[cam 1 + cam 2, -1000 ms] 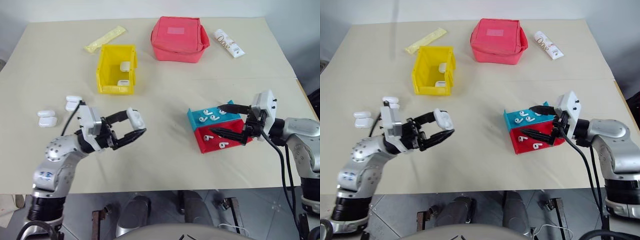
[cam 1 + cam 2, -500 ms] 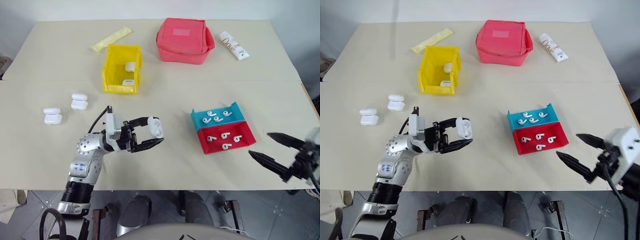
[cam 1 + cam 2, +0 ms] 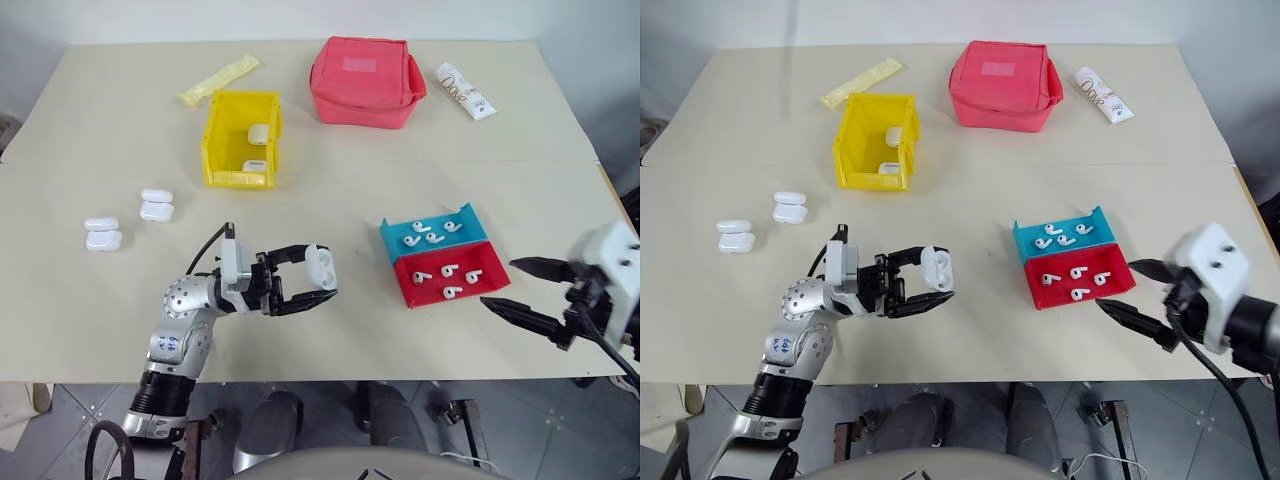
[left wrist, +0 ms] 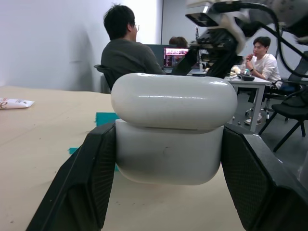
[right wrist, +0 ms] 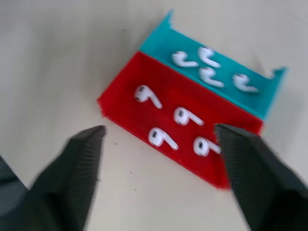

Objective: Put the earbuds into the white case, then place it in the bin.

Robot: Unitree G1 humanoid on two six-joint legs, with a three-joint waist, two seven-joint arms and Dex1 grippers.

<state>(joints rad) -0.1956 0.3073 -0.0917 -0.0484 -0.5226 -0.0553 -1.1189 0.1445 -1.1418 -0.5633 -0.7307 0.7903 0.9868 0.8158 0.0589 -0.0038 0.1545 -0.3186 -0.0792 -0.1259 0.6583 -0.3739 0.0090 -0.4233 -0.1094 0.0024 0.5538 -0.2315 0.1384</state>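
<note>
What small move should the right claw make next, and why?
Probably ease the right claw, open and empty beside the trays, over the red tray to pick one of the earbuds. The left claw already holds the white case, lid open.

Blurred earbuds (image 5: 185, 115), right pincer (image 5: 161, 180) fingertips in view.

We see the white case (image 3: 320, 264), glossy and open, held above the table between black fingers. Eight earbuds (image 3: 444, 271) lie in the blue and red trays. The bin (image 3: 240, 138) stands upright, yellow, holding two cases.
</note>
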